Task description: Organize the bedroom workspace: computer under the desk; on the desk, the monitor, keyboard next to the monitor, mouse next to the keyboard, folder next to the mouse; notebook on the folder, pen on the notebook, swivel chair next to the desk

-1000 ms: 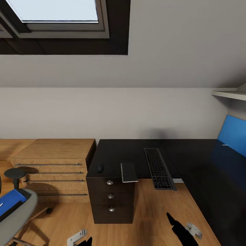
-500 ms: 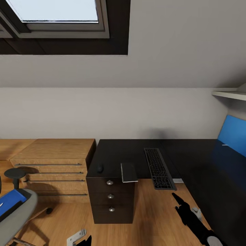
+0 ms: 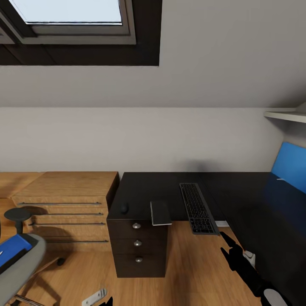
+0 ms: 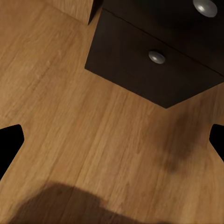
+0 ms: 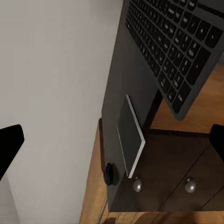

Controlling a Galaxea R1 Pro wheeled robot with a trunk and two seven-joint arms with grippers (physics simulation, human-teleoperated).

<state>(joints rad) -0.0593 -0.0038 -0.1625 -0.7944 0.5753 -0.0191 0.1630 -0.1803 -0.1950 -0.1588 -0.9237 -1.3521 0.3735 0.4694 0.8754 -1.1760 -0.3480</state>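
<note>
My right gripper (image 5: 112, 140): fingers spread wide at the wrist view's edges, holding nothing, raised near the desk's (image 3: 170, 189) front edge below the keyboard (image 3: 198, 208). My left gripper (image 4: 112, 140): likewise wide apart and empty, over bare wood floor (image 4: 79, 126) beside the dark drawer unit (image 3: 138, 246). Keyboard and notebook (image 3: 160, 213) both overhang the desk's front edge; mouse (image 3: 124, 209) sits left of the notebook. Blue folder (image 3: 12, 250) lies on the swivel chair (image 3: 21, 265), far left.
</note>
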